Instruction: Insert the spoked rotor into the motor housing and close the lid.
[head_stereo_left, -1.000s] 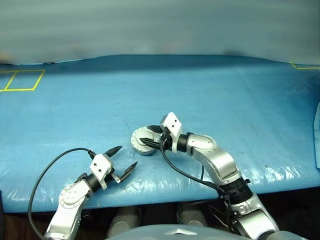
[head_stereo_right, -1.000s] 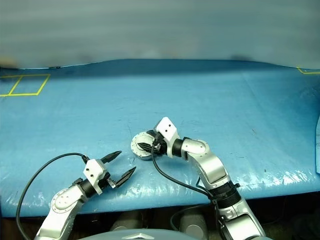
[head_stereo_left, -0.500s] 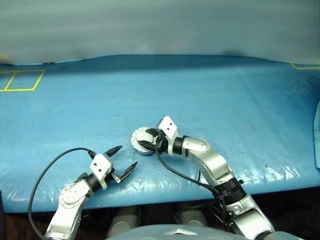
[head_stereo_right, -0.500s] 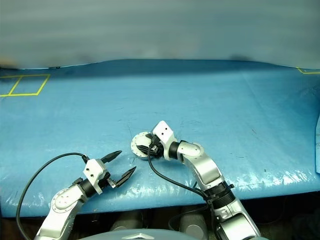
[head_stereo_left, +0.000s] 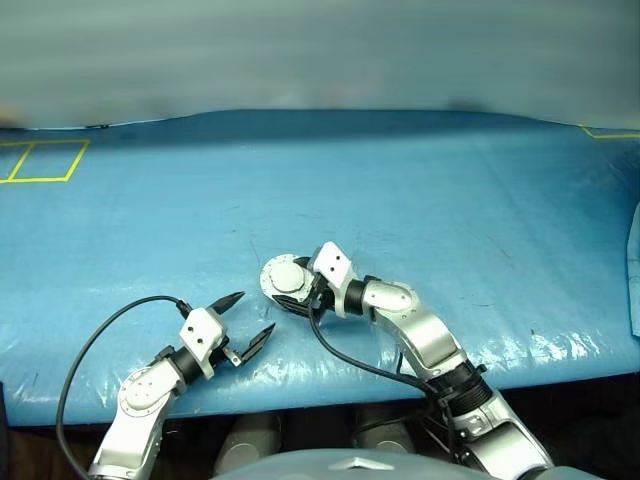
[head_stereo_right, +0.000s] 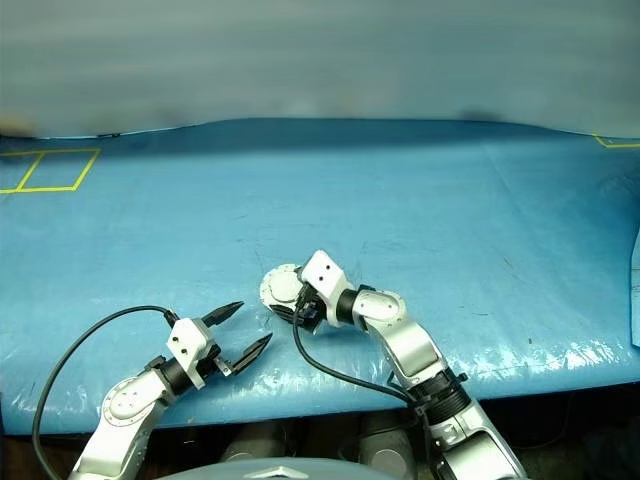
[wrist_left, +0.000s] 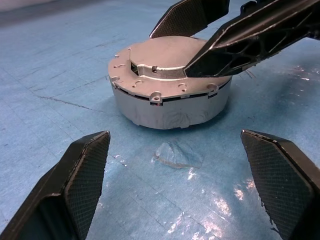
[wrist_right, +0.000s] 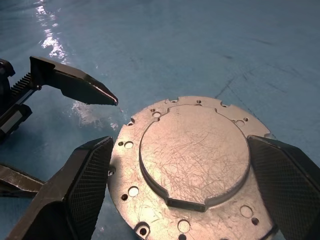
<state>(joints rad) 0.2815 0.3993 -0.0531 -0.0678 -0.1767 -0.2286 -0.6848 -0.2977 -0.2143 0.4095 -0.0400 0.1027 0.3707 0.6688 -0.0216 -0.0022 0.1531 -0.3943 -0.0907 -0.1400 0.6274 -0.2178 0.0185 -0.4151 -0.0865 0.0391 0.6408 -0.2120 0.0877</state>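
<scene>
**Lid down, right gripper released**

I see the lid lying flat and closed on the motor housing, smooth face up; half a second earlier it already lay flat under my right gripper. That gripper's fingers have since spread and now straddle the lid, apart from it. The assembly sits on the blue tabletop, just ahead of my left gripper, which hangs open and idle. I cannot see the spoked rotor; I judge it enclosed, and the task is near complete, pending a seating check.
</scene>
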